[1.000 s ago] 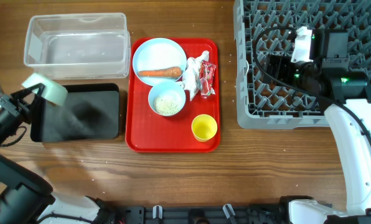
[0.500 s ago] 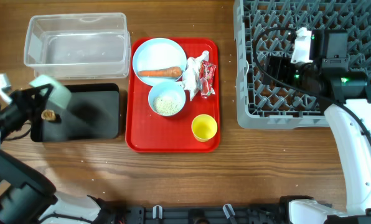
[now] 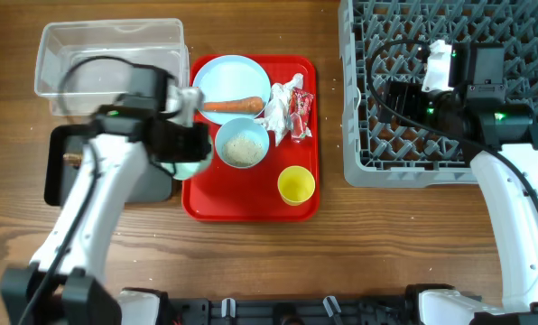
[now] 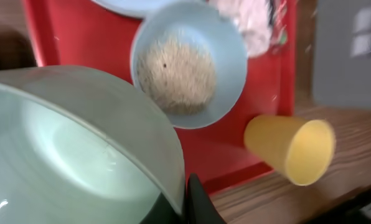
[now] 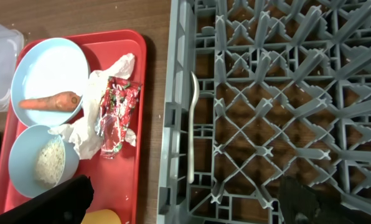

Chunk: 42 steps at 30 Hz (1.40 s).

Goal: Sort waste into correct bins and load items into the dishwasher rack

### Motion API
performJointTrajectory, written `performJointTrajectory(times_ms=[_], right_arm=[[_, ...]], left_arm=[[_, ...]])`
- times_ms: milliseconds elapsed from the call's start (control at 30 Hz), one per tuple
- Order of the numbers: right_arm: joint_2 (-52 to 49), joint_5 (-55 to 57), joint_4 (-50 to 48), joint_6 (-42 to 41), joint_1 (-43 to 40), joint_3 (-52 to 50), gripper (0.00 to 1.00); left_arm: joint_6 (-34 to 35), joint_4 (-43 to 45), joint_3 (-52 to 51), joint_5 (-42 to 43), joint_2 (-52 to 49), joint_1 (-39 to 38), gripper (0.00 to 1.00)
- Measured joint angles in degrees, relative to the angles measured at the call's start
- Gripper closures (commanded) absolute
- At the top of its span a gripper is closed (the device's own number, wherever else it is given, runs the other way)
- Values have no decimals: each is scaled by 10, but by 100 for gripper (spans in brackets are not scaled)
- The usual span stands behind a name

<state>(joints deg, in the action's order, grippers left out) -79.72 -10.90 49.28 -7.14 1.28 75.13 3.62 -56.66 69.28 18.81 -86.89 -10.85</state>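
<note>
My left gripper (image 3: 189,159) is shut on the rim of the pale green bowl (image 4: 67,149) and holds it over the left edge of the red tray (image 3: 251,203). The bowl looks empty. On the tray are the pale blue plate (image 3: 228,74) with the orange carrot (image 3: 233,106), the white-blue bowl (image 3: 242,144) of rice (image 4: 176,74), the crumpled wrappers (image 3: 289,106) and the yellow cup (image 3: 296,185). A brown scrap (image 3: 70,161) lies in the black tray (image 3: 57,176). My right gripper (image 3: 403,90) is open and empty over the grey rack (image 3: 449,153).
The clear plastic box (image 3: 106,56) stands behind the black tray at the far left. A white spoon (image 5: 193,124) lies in the rack near its left wall. Bare wooden table runs along the front edge.
My left arm has swung right with the green bowl, from over the black tray to the red tray's left edge. The brown scrap now lies in the black tray. The right arm has not moved.
</note>
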Motion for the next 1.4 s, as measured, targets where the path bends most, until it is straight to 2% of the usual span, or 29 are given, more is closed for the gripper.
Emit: performJointTrajectory(times_ms=[100,300,400,433,533,600,667,767,800,900,933,1033,1100,1233,1400], right_arm=[[0,0,0,0,0,0,2],[0,0,5,0,0,0,2],[0,0,9,0,0,0,2],[0,0,9,0,0,0,2],[0,0,9,0,0,0,2],[0,0,9,0,0,0,2],[0,0,9,0,0,0,2],[0,0,9,0,0,0,1],[0,0,9,0,0,0,1],[0,0,9,0,0,0,1],[0,0,9,0,0,0,1],[0,0,9,0,0,0,1],[0,0,10,0,0,0,1],[0,0,11,0,0,0,1],[0,0,11,0,0,0,1]], left_arm=[[6,-9,0,-38,-53,-69,96],[11,-19,0,-75,-109,-139,96],[13,-31,0,-85,-128,-168,89],[13,-37,0,-90,-133,-178,80],[16,-52,0,-107,-134,-200,44],[16,-57,0,-117,-134,-206,34],[16,-59,0,-124,-134,-206,30],[18,-58,7,-146,-135,-206,7],[17,-63,26,-161,-137,-206,4],[4,-23,106,-210,-137,-206,6],[-9,29,119,-218,-137,-206,8],[-63,103,135,-215,-142,-206,15],[-98,114,136,-201,-167,-206,19],[-130,113,136,-184,-243,-206,31],[-145,113,136,-154,-265,-207,56]])
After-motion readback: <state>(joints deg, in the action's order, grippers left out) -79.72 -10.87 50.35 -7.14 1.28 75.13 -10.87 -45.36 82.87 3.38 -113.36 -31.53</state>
